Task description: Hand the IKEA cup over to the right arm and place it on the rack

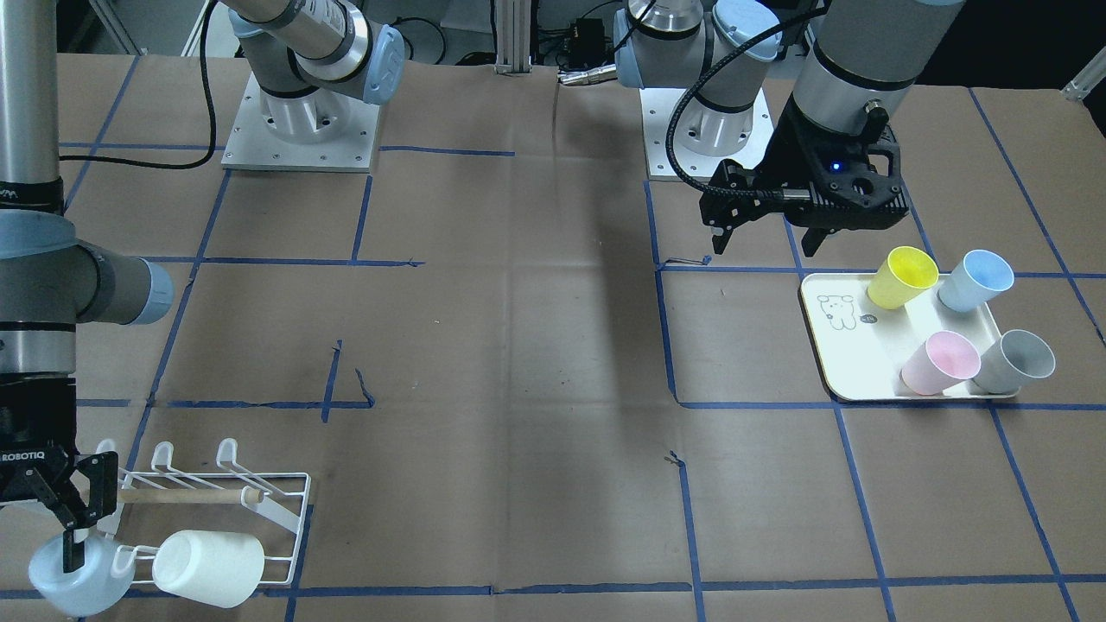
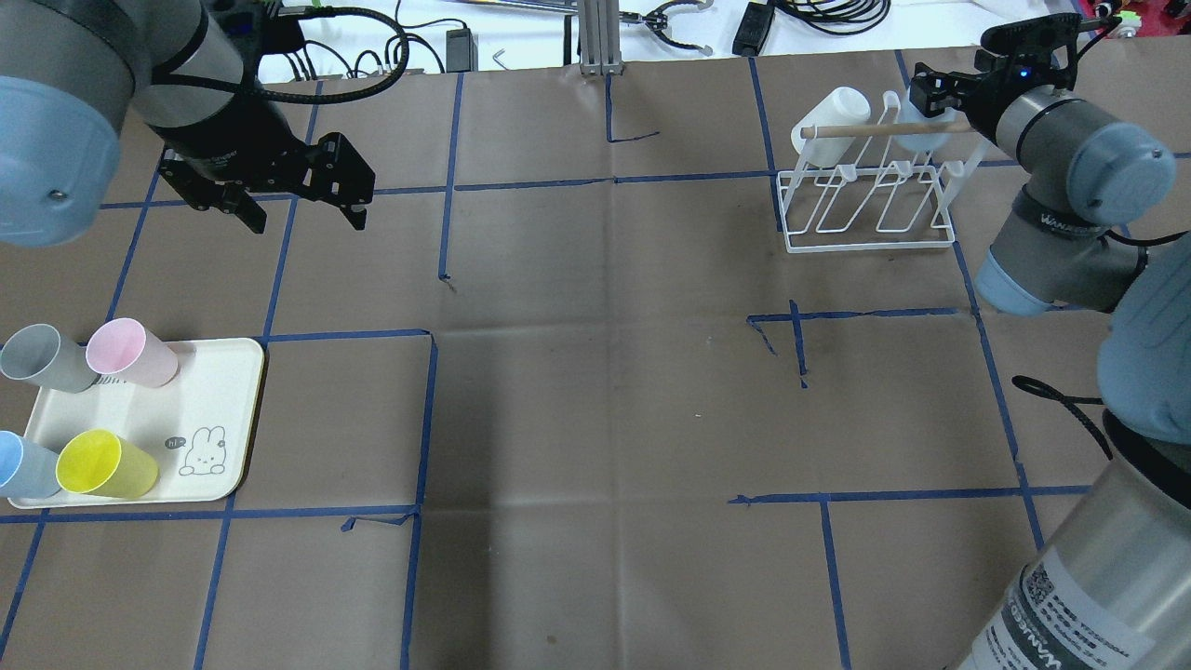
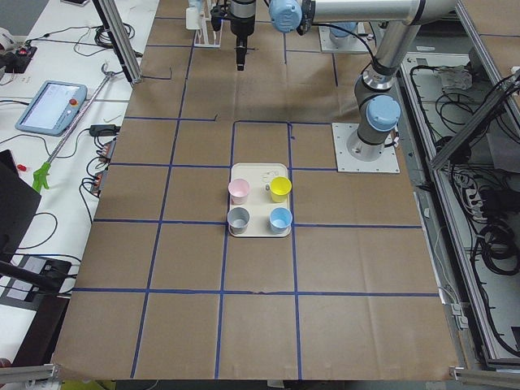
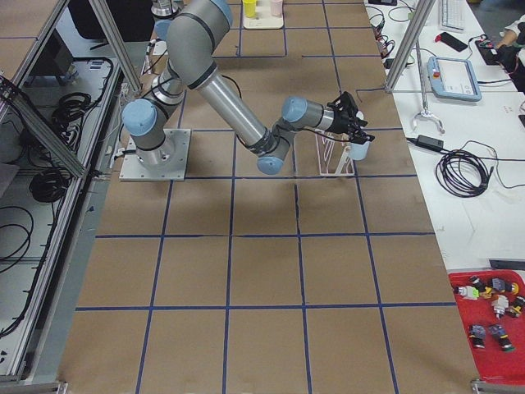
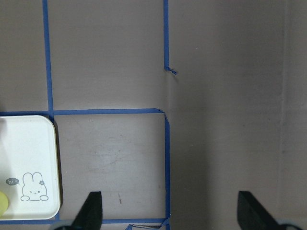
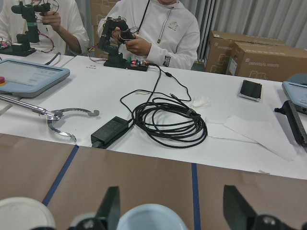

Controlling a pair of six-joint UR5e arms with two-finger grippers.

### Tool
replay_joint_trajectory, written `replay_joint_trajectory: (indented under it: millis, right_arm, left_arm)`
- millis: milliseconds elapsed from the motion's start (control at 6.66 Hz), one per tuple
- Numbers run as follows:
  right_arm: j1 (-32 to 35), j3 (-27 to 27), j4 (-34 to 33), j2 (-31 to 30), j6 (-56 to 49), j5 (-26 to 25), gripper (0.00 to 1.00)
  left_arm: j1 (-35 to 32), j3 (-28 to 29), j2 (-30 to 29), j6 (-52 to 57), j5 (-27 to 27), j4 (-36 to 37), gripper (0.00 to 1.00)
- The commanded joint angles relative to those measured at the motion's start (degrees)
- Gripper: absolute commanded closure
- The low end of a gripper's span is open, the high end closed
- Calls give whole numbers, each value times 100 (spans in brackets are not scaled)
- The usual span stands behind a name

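Observation:
The white wire rack (image 1: pixel 259 501) with its wooden dowel stands at the table's far right in the overhead view (image 2: pixel 870 209). A white cup (image 1: pixel 207 566) hangs on it. A pale blue cup (image 1: pixel 73 580) rests on the rack's end prong beside it, also showing in the overhead view (image 2: pixel 919 132). My right gripper (image 1: pixel 82 527) is open, its fingers (image 6: pixel 111 211) apart on either side of the pale blue cup's rim (image 6: pixel 151 218). My left gripper (image 1: pixel 765 246) is open and empty, hovering beside the tray (image 2: pixel 223 391).
The white tray (image 1: pixel 851 345) holds yellow (image 1: pixel 901 276), blue (image 1: pixel 975 280), pink (image 1: pixel 940 363) and grey (image 1: pixel 1015 361) cups. Both arm bases (image 1: pixel 298 130) stand at the robot's side of the table. Operators and cables lie beyond the table's far edge in the right wrist view.

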Motion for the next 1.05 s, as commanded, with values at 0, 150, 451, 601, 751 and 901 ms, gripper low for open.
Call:
replay_joint_trajectory:
  millis: [0, 150, 451, 601, 751, 901]
  right_arm:
    - [-3, -13, -3, -30, 5, 5, 0]
    - [6, -48, -12, -91, 5, 23, 0]
    - [32, -84, 66, -293, -13, -3, 0]
    - [24, -92, 84, -442, 74, -21, 0]
    - [50, -84, 859, -913, 258, -38, 0]
    - [50, -75, 2250, -1483, 268, -65, 0]
  left_arm:
    - [0, 0, -8, 12, -10, 9, 1]
    - [0, 0, -8, 12, -10, 18, 1]
    - [0, 0, -8, 21, -10, 27, 1]
    - [-9, 0, -8, 21, -10, 35, 1]
    - [-9, 0, -8, 21, -10, 36, 1]
    - [-9, 0, -8, 21, -1, 36, 1]
